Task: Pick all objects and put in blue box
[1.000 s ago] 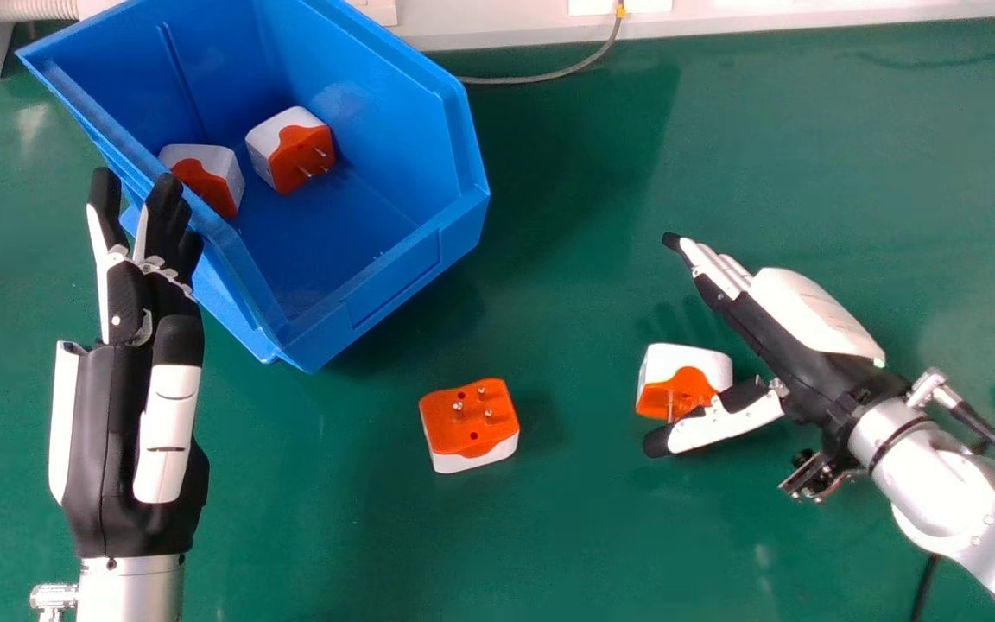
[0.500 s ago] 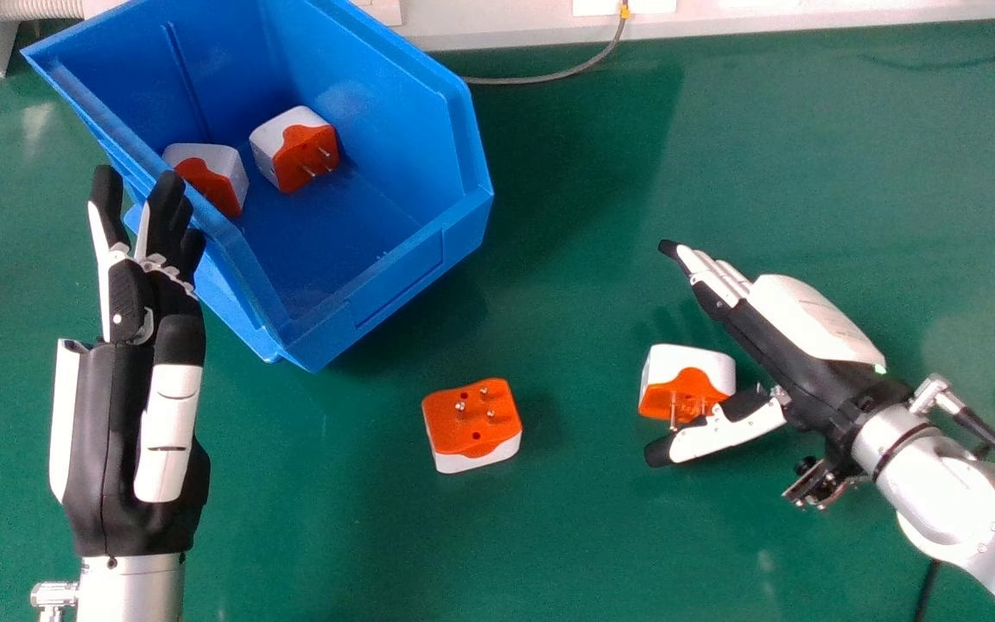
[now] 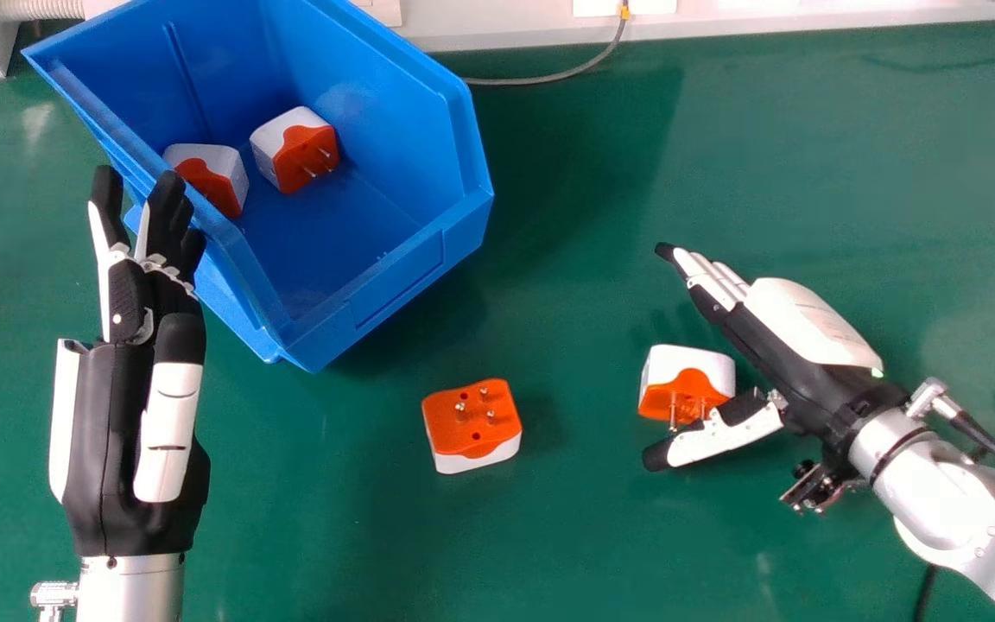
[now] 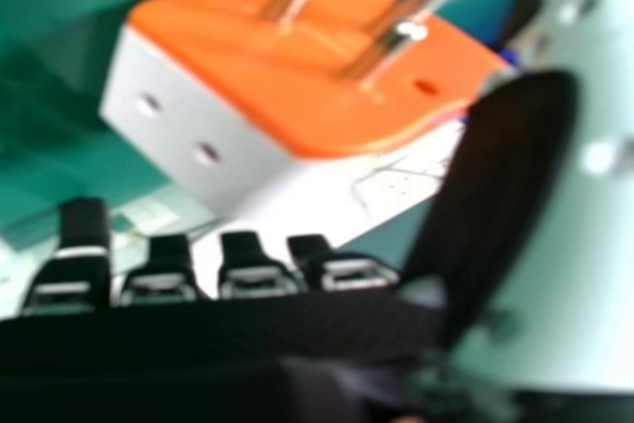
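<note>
In the head view, the desk (image 3: pixel 567 536) is green and glossy, with glare at ten o'clock. A pale ledge (image 3: pixel 497 33) borders it at twelve; a grey cable (image 3: pixel 549 80) meets it at one.

Blue box (image 3: pixel 411 268), ten o'clock: two adapters (image 3: pixel 294 151) inside. Third adapter (image 3: pixel 472 423): desk, six o'clock. Fourth (image 3: pixel 689 371), near four: beside the right hand (image 3: pixel 770 345), fingers wide. Left hand (image 3: pixel 130 432), nine: fingers straight.

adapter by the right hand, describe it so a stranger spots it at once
On the green table, find the robot's right hand. Between its thumb and fingers sits an orange-and-white plug adapter. Its pins point sideways; those of the loose adapter nearer the blue box stick up.
</note>
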Motion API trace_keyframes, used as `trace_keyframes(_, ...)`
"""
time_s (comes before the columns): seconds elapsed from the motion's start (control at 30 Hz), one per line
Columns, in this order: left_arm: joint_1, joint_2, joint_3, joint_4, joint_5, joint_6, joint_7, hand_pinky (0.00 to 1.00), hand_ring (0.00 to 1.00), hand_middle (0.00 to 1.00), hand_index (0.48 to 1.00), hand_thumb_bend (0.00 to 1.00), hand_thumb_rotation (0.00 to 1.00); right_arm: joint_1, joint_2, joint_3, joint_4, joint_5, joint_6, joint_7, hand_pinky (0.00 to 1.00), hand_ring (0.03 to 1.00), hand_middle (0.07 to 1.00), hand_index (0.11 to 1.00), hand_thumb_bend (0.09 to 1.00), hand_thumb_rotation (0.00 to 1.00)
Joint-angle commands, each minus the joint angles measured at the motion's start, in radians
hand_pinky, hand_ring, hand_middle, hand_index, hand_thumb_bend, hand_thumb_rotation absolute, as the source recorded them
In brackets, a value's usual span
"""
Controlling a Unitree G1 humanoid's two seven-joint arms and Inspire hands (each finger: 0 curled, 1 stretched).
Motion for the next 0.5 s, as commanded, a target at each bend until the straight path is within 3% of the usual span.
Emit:
trace_keyframes(0.0, -0.001, 0.001, -0.004, -0.026, 0.008, -0.006, 0.002, 1.00, 1.00, 0.99, 0.970, 0.65, 0.82, 0.049, 0.064, 0.048, 0.017, -0.046, -0.006, 0.087, 0.81, 1.000, 1.000, 1.000, 1.000, 0.37)
trace_keyframes(0.13, 0.000, 0.000, -0.005, -0.026, 0.010, -0.007, 0.004, 1.00, 1.00, 0.99, 0.970, 0.65, 0.82, 0.040, 0.078, 0.058, 0.033, -0.054, 0.021, 0.097, 0.79, 1.000, 1.000, 1.000, 1.000, 0.37)
trace_keyframes(0.27, 0.008, -0.004, -0.010, -0.042, 0.014, -0.005, 0.011, 1.00, 1.00, 0.99, 0.969, 0.64, 0.82, 0.037, 0.081, 0.064, 0.030, -0.057, 0.024, 0.103, 0.80, 1.000, 1.000, 1.000, 1.000, 0.37)
trace_keyframes(0.47, 0.008, -0.002, -0.014, -0.040, 0.012, -0.004, 0.015, 1.00, 1.00, 0.99, 0.969, 0.66, 0.82, 0.042, 0.083, 0.080, 0.026, -0.071, 0.020, 0.072, 0.80, 0.998, 1.000, 1.000, 1.000, 0.36)
